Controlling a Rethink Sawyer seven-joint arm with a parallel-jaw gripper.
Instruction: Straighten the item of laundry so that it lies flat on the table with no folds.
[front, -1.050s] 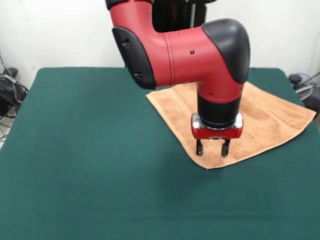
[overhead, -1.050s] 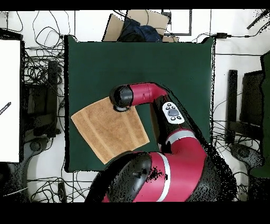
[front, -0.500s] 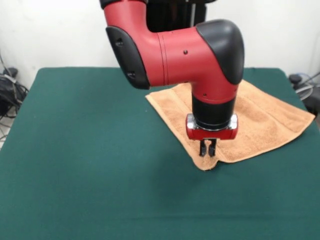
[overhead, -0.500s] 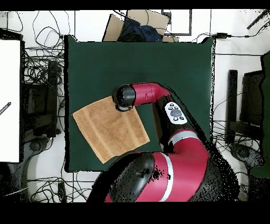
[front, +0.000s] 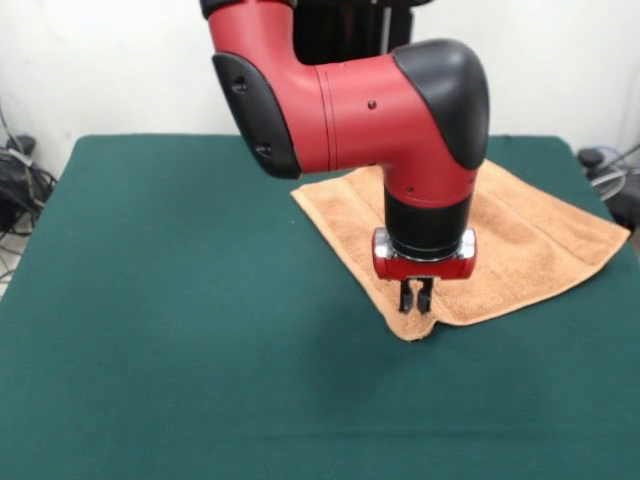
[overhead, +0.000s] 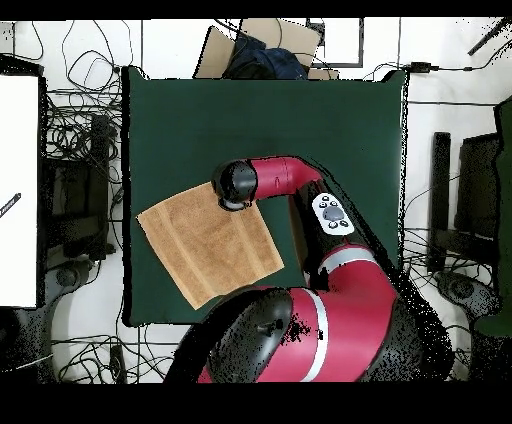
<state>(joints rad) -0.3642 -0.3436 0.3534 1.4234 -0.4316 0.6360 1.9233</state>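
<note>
Item: towel (front: 520, 240), peach-orange terry. Location: on the bench (front: 180, 330), toward the right side in the front view, turned diamond-wise to the bench edges. In the overhead view the towel (overhead: 205, 245) lies at the left margin of the green cloth, one corner reaching to or just past that edge. Condition: mostly spread; no large fold shows, though the part beneath the arm is hidden in both views. A border band runs near the far-right edge in the front view. Tag not made out.

Item: claw (front: 416, 297), black, below a red wrist block. Position: pointing straight down at the towel's corner nearest the front camera, tips at the cloth. State: the two fingers pressed close together, apparently pinching the towel at that corner, where a small pucker of cloth gathers. Whether cloth sits between the tips cannot be confirmed outright.

Reason for hold (judged): a corner grip gives the most purchase for drawing the sheet taut and away from the bench edge.

Item: arm (overhead: 280, 180), red and black, reaching across the bench from the pedestal side.
</note>
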